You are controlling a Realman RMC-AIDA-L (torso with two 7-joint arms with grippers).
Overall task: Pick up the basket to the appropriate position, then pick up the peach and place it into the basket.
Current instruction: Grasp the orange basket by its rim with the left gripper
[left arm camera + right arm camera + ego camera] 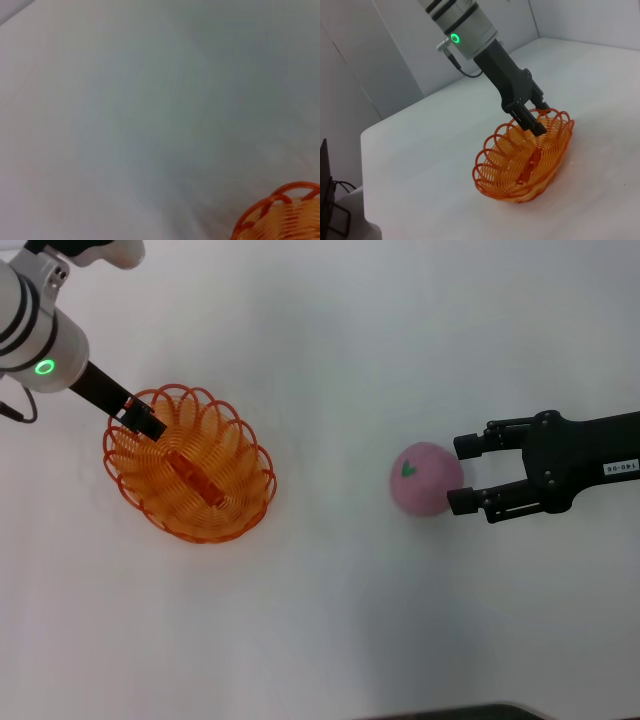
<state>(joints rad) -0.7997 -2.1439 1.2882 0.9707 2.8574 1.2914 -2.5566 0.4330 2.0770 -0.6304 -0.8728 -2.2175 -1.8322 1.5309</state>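
Note:
The orange wire-loop basket [190, 465] sits on the white table at the left, and its rim also shows in the left wrist view [280, 210]. My left gripper [145, 422] reaches down from the far left and is closing on the basket's far-left rim; the right wrist view shows this gripper [532, 120] still open over the loops of the basket [520, 160]. The pink peach [425, 478] with a green leaf mark lies on the table at the right. My right gripper [462, 473] stands open just right of the peach, one fingertip on either side of its right edge. The right wrist view does not show the peach.
The white table [320, 620] stretches between basket and peach. Its far-left edge [370, 150] shows in the right wrist view, with a dark frame [326, 200] and cables below it. A dark strip [450, 712] marks the table's near edge.

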